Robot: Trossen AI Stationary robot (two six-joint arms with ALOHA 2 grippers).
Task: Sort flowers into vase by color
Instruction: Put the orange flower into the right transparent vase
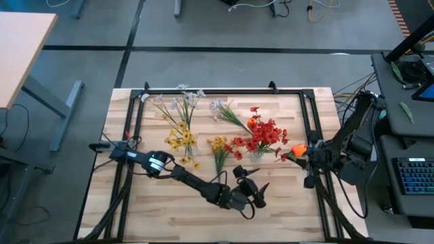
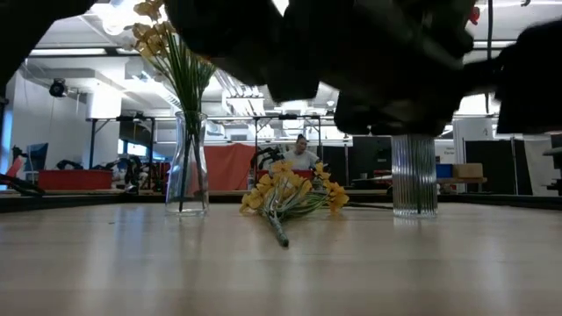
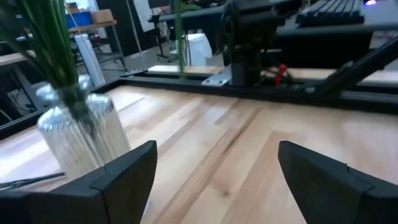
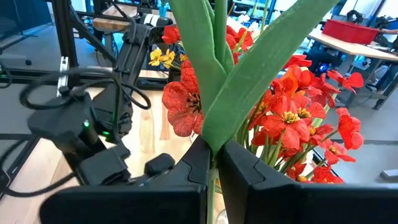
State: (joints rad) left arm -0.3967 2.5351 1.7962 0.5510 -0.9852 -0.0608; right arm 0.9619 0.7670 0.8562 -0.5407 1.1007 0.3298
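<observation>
Red flowers (image 1: 263,133) stand in a ribbed clear vase (image 2: 414,174) at the table's middle right. A second clear vase (image 2: 189,164) holds yellow flowers (image 1: 183,139). A loose yellow bunch (image 1: 218,146) lies flat between the two vases. My right gripper (image 1: 306,154) is shut on the green stalk (image 4: 214,93) of an orange flower (image 1: 297,150), right beside the red flowers (image 4: 292,118). My left gripper (image 1: 256,183) hovers open in front of the ribbed vase (image 3: 81,130), with nothing between its fingers (image 3: 124,174).
White sprays (image 1: 188,99) and another pale spray (image 1: 218,106) lie near the far edge. A black frame (image 1: 224,91) rims the wooden table. The near half of the tabletop (image 1: 176,217) is bare wood. A person (image 2: 302,154) sits far behind the table.
</observation>
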